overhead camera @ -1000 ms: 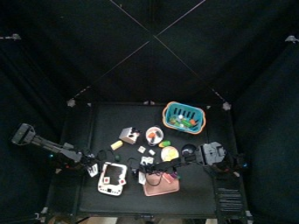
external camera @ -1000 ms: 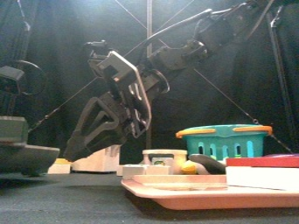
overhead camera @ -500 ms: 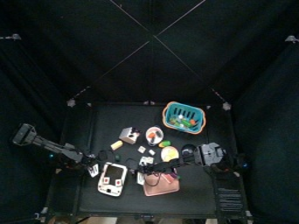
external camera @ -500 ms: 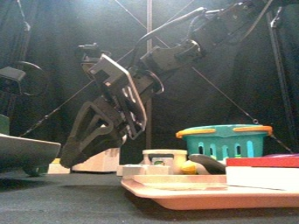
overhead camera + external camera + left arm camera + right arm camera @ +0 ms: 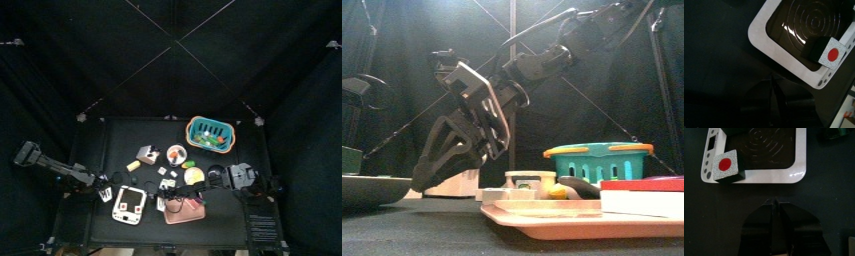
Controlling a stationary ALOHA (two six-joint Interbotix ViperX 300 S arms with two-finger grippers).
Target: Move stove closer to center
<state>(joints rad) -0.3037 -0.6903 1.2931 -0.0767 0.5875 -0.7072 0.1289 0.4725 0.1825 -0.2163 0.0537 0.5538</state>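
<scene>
In the left wrist view the stove [image 5: 807, 37] is cut off by the picture's edge. From above, the small things around it are too small to tell.

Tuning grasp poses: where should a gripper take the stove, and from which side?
Grip the stove by its thin white rim, coming straight down over an outer edge. It lies flat on the table, so only the raised border gives hold; the red-dot block crowds the knob end.

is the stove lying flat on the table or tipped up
Lying flat. The top view shows the stove face up on the table, its white frame and dark burner seen square-on, and the left wrist view shows its burner rings facing upward.
</scene>
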